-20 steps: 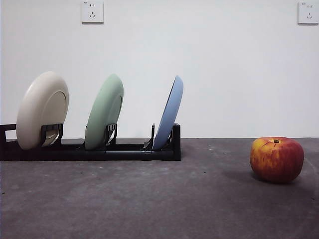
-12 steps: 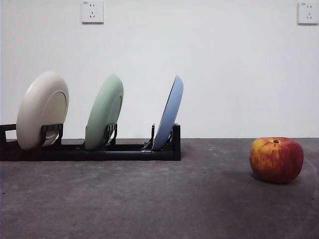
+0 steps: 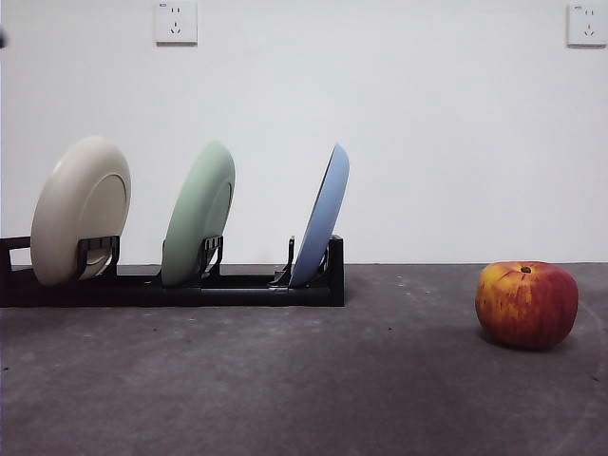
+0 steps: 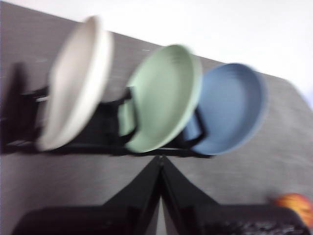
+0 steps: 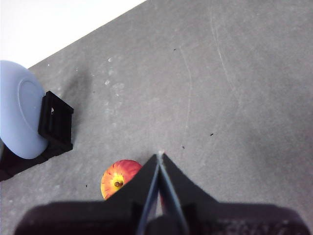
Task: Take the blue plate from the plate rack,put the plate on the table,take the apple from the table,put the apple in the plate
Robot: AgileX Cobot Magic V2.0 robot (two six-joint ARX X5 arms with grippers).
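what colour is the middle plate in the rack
Pale green plate, between a cream one and the blue plate; the front view shows it best.

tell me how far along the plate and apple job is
Nothing looks done. The blue plate stands in the plate rack; the apple sits on the table. The left gripper faces the rack, jaws shut and empty. Every step is left.

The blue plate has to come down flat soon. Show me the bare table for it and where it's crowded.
Bare table stretches between the plate rack end holding the blue plate and the apple, and across the near side in front of both. Crowded: the rack, also holding the green plate and cream plate.
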